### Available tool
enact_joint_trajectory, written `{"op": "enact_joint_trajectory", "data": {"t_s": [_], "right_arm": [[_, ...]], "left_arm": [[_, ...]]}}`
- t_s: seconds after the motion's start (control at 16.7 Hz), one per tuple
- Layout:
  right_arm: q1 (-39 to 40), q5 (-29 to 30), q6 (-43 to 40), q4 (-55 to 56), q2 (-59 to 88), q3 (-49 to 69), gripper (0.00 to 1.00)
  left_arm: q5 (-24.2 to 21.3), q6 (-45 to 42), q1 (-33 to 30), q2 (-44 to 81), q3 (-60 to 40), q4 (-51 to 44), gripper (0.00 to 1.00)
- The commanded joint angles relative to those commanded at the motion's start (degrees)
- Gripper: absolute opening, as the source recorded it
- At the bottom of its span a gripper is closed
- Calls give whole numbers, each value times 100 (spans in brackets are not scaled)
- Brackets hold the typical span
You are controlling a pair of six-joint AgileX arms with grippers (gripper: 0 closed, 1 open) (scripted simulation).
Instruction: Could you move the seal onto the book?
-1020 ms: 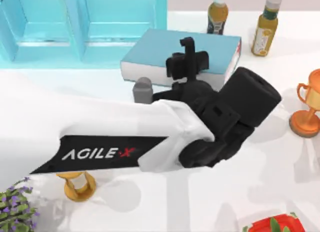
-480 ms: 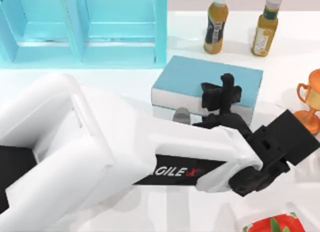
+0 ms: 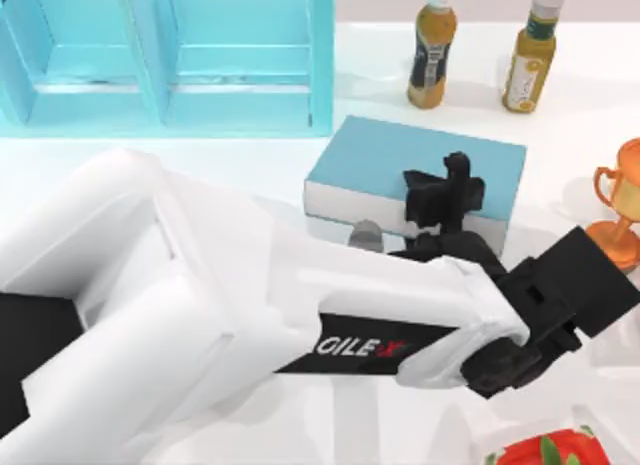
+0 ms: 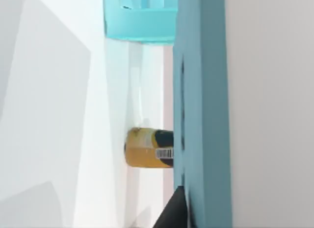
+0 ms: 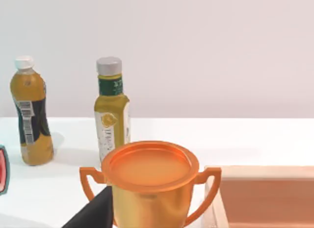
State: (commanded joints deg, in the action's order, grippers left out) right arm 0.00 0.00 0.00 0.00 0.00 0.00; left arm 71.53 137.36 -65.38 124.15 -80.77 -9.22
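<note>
The book point(image 3: 385, 155) has a teal cover and white page edges and lies right of the table's middle. My left gripper point(image 3: 446, 193) hangs over its front right part, at the end of the big white arm coming from the left. The left wrist view looks flat across the book's cover point(image 4: 203, 115), with one dark fingertip point(image 4: 174, 211) at its edge. A small grey upright block point(image 3: 367, 233) stands on the table by the book's front edge, close to the arm. I cannot tell if it is the seal. What lies under the gripper is hidden.
A light-blue shelf unit point(image 3: 170, 55) fills the back left. Two juice bottles point(image 3: 432, 45) point(image 3: 530, 50) stand behind the book. An orange trophy point(image 3: 620, 205) is at the right edge, close before my right arm's finger point(image 5: 93, 213). A red item point(image 3: 545, 450) lies front right.
Since a second ago the book, grey block and left gripper sit farther right in view, and the arm's white upper part covers the left of the table. Almost nothing moved in the last half second.
</note>
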Motion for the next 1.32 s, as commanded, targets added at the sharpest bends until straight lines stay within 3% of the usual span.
{"op": "enact_joint_trajectory", "data": {"t_s": [0.48,1.14,1.32], "right_arm": [[0,0,0,0,0,0,100],[0,0,0,0,0,0,100],[0,0,0,0,0,0,100]], "left_arm": [[25,115,-38,18,-7,-127,0],[19,105,-35,353,192,414,0],[19,105,-35,353,192,414,23]]}}
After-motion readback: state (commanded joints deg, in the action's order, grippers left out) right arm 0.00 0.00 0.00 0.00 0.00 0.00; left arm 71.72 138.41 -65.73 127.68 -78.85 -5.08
